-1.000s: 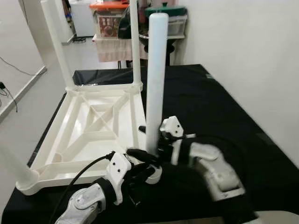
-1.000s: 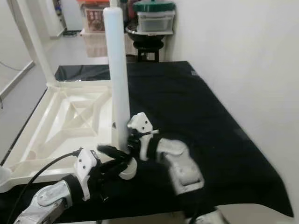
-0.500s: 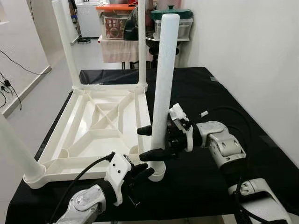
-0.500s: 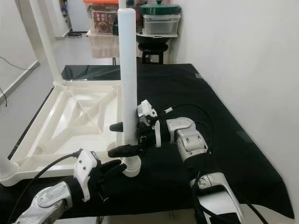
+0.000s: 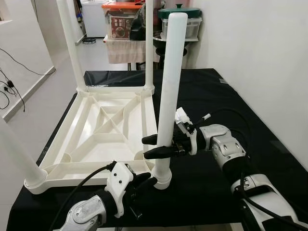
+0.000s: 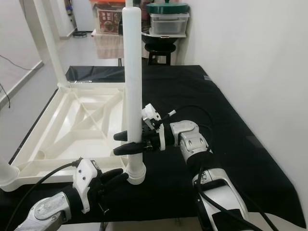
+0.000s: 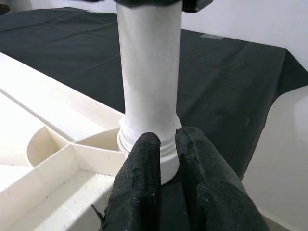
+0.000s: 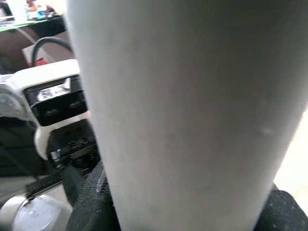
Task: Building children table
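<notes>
My right arm reaches across in front of me, forearm level, elbow bent out to my right. My right gripper (image 5: 153, 146) has its two black fingers (image 5: 156, 152) on either side of the upright white leg (image 5: 167, 101), clamped on it a little above its collar. My left arm comes up from below, and my left gripper (image 7: 166, 159) has its fingers close together, tips pressed against the collar at the foot of that same leg; it grips nothing that I can see.

The table top (image 5: 91, 139) lies upside down on the black cloth (image 5: 216, 96), ribs showing, just beyond and to the left of both grippers. The held leg stands at its near right corner, directly above my left fingertips.

Count: one table top. Four legs: the one I hold, two standing at the far corners (image 5: 70, 45) (image 5: 149, 43), and one at the near left corner (image 5: 17, 156), well left of my left gripper. Two storage boxes (image 5: 120, 19) (image 5: 185, 21) sit far behind.

Against the frame a second ago, my right arm has straightened out to the right and the gripper has stayed at about the same height on the leg. The leg itself stands straighter, and my left gripper stays at the collar. The whole view has shifted slightly, so the camera has moved.
</notes>
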Robot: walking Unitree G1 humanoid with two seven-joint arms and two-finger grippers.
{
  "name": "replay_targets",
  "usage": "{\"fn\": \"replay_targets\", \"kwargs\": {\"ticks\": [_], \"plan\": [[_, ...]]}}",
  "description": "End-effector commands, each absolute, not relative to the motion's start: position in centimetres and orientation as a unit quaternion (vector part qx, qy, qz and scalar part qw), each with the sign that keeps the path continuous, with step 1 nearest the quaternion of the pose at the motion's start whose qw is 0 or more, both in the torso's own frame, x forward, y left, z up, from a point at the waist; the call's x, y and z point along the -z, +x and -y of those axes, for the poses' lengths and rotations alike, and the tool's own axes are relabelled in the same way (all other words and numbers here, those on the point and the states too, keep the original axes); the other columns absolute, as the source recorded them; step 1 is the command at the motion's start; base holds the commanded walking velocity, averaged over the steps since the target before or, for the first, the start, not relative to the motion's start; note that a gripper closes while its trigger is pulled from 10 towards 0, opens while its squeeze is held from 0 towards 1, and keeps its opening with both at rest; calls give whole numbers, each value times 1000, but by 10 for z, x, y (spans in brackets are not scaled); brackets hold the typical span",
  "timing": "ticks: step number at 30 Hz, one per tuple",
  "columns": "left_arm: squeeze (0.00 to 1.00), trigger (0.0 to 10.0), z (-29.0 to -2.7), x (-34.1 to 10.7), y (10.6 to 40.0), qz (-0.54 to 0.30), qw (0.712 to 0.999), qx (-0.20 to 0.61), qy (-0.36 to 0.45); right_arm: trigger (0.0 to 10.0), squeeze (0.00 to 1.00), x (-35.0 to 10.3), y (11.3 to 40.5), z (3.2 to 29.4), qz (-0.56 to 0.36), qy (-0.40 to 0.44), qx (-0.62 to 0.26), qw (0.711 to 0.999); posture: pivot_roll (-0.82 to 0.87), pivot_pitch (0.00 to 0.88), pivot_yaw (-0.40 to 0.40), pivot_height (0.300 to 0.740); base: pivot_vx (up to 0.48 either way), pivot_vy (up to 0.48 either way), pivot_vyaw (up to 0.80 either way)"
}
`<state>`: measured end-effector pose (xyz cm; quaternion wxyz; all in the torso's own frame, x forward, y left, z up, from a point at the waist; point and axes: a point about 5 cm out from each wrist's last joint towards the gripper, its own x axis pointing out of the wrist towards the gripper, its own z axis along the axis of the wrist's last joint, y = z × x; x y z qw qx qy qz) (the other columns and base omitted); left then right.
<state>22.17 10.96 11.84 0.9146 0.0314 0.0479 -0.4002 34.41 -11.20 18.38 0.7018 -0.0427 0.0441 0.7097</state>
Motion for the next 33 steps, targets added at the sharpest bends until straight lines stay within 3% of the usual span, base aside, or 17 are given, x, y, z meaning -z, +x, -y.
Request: {"fn": "replay_targets", "kwargs": {"ticks": [1,3,4,5,6,10,17,18,19,20,23,26,27,29,30,31,33], "plan": [[0,10000,-112,-117,219,-56,913,402,36,0,0,-169,343,119,-73,-50,-686,722,106,0,-41,740,0,0,0],[0,10000,-115,-116,217,-60,914,400,36,0,0,-152,331,128,-72,-56,-636,767,101,0,-54,740,0,0,0],[0,10000,-115,-116,217,-60,914,400,36,0,0,-152,331,128,-72,-56,-636,767,101,0,-54,740,0,0,0],[0,10000,-118,-115,215,-64,915,397,38,0,0,-135,322,115,-65,-65,-519,850,107,0,-77,740,0,0,0],[0,10000,-123,-115,214,-67,916,394,42,0,0,-121,301,104,-85,-6,-331,940,119,0,-58,740,0,0,0],[0,10000,-129,-116,215,-71,918,388,42,0,0,-118,269,85,-96,-45,-269,957,67,0,-15,740,0,0,0],[0,10000,-120,-119,218,-60,917,394,24,0,0,-116,286,89,-96,-61,-276,954,94,0,-44,740,0,0,0],[0,10000,-120,-118,217,-62,917,394,28,10000,0,-115,289,90,-96,-64,-267,957,98,0,-39,740,0,0,0],[0,10000,-120,-118,217,-62,917,394,28,10000,0,-115,289,90,-96,-64,-267,957,98,0,-39,740,0,0,0],[0,10000,-121,-117,217,-64,917,393,31,10000,976,-117,292,90,-91,-52,-281,954,99,0,-40,740,0,0,0],[0,10000,-121,-118,219,-62,917,392,35,10000,1000,-130,298,89,-71,-23,-298,952,101,0,-41,740,0,0,0],[0,10000,-118,-120,223,-56,916,395,33,10000,1000,-154,303,87,-19,-13,-393,919,85,0,-35,740,0,0,0],[0,10000,-116,-120,224,-55,916,397,33,10000,925,-163,303,87,2,-20,-442,897,86,0,-36,740,0,0,0],[0,10000,-116,-120,224,-55,916,397,33,10000,925,-163,303,87,2,-20,-442,897,86,0,-36,740,0,0,0],[0,10000,-113,-119,225,-53,914,401,32,10000,0,-168,303,90,11,-39,-504,863,94,0,-45,740,0,0,0],[0,10000,-113,-119,225,-53,914,401,32,10000,0,-168,303,90,11,-39,-504,863,94,0,-45,740,0,0,0],[0,10000,-110,-120,227,-50,913,403,33,10000,0,-170,314,104,0,-86,-580,810,106,0,-49,740,0,0,0]]}}
